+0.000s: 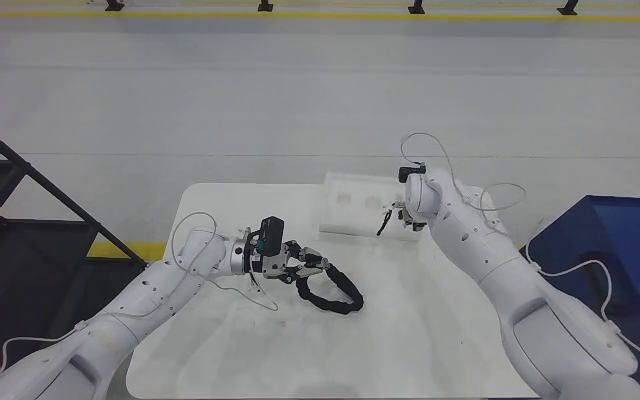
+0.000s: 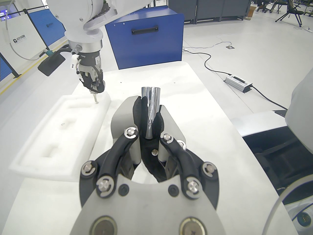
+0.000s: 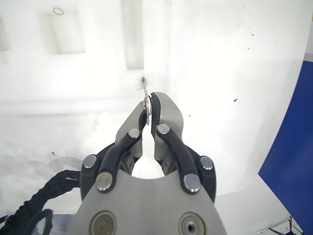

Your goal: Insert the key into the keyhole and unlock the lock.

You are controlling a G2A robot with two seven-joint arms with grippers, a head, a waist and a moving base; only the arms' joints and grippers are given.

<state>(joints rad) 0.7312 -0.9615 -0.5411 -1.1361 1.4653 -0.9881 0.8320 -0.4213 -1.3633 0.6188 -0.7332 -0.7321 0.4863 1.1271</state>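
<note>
My left gripper (image 2: 148, 118) is shut on the lock, gripping its chrome cylinder (image 2: 150, 110) upright between the pads. The lock's black braided cable (image 1: 335, 290) hangs in the air from that gripper (image 1: 300, 266). My right gripper (image 3: 147, 110) is shut on a small silver key (image 3: 146, 94) with a thin ring, held tip-down over the edge of the white foam tray (image 3: 73, 74). In the left wrist view the key (image 2: 95, 99) points down at the tray's far corner. The key stands well apart from the lock.
The white foam tray (image 1: 360, 205) with several recesses lies at the table's back edge; a small ring (image 3: 58, 11) sits in one recess. A blue cabinet (image 2: 146, 37) stands beyond the table (image 1: 420, 330). Cables and a power brick (image 2: 238, 83) lie on the floor.
</note>
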